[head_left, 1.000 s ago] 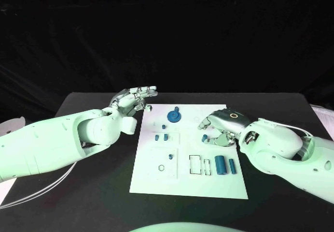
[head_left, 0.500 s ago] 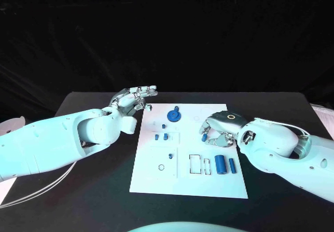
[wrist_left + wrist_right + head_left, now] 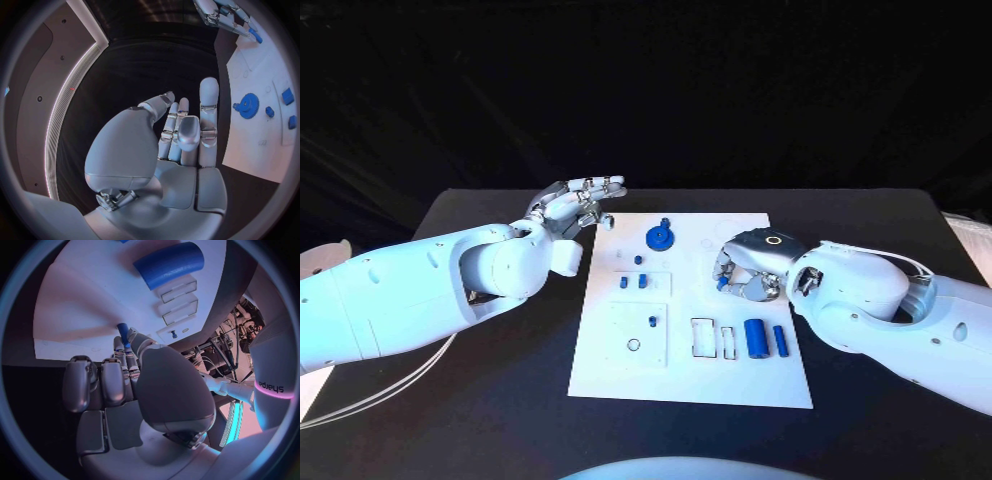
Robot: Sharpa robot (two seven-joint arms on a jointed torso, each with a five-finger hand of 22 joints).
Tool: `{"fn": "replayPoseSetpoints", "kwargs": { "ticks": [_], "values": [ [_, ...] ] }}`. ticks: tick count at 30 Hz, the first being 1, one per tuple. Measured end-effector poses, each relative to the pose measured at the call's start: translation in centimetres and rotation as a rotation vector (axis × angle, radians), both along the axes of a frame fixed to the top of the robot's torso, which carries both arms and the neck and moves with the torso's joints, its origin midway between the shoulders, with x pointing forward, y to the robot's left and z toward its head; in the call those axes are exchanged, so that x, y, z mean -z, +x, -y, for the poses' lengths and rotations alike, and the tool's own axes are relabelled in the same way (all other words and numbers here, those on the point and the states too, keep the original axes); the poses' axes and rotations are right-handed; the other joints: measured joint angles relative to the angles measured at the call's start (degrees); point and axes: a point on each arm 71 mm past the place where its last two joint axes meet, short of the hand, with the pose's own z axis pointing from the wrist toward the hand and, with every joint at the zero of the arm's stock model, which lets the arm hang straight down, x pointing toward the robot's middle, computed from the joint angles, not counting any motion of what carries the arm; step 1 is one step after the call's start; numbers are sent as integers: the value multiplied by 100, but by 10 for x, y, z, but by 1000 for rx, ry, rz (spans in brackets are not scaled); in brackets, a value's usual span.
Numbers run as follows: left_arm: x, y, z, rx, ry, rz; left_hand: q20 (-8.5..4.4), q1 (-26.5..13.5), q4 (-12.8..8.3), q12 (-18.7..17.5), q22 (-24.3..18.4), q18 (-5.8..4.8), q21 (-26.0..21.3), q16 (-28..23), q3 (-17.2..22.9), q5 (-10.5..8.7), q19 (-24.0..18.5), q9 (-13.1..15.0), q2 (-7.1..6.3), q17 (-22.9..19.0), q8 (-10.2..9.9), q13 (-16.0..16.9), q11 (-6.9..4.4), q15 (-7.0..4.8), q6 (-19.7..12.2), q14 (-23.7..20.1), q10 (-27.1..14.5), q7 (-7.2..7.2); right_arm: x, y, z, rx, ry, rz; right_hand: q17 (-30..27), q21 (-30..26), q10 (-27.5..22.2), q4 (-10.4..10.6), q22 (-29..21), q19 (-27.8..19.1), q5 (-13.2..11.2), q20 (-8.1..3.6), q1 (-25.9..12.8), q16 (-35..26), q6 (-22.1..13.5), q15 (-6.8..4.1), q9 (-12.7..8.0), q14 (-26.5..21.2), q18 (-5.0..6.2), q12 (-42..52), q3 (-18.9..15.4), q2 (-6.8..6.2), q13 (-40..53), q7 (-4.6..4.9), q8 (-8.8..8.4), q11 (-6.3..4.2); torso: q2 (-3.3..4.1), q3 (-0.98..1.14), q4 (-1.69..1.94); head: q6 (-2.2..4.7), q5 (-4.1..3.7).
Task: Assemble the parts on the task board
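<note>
The right hand [image 3: 750, 268] sits low over the task board's [image 3: 692, 385] right edge, fingers pinching a small blue peg [image 3: 123, 333]. The left hand [image 3: 574, 207] hovers off the board's upper left corner, fingers extended, holding nothing. A blue gear [image 3: 661, 238] lies near the board's top.

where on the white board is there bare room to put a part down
The task board is bare along its near edge, below the two blue cylinders and the slots. Its far right corner, right of the blue gear, is free too. It is crowded around the right hand and the small blue pieces.
</note>
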Motion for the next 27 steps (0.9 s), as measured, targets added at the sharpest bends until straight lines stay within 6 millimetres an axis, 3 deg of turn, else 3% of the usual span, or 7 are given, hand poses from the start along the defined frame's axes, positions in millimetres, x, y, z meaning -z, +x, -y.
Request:
{"fn": "replayPoseSetpoints", "kwargs": {
  "ticks": [13,22,27],
  "values": [
    [0,0,0,2,2,1,0,0,0,0,0,-1,0,0,0,0,0,0,0,0,0,0,0,0,0,0,0,0,-2,-4,-1,-5,21,33,168,127,155,-240,166,71,13,-71,23,121,171,-81,61,1,0,-8,345,37,12,6,46,91,-6,-2,5,-7,-12],
    [0,1,-1,-1,3,1,21,0,-15,22,0,0,0,0,15,0,-21,0,0,-4,0,0,-12,0,0,0,-12,0,-34,-16,-6,-38,93,111,180,158,166,-247,188,71,-1,-70,24,144,194,-81,82,1,0,-31,383,36,32,25,45,102,-12,-5,3,16,-18],
    [1,1,-1,0,3,1,21,0,-15,43,1,0,0,0,16,0,-21,0,0,-7,0,0,-21,0,0,0,-21,0,-48,-31,-19,-87,137,132,179,158,166,-265,197,71,-2,-70,24,144,194,-81,71,1,0,-39,401,36,32,25,43,102,-6,-4,1,37,-31]
  ]
}}
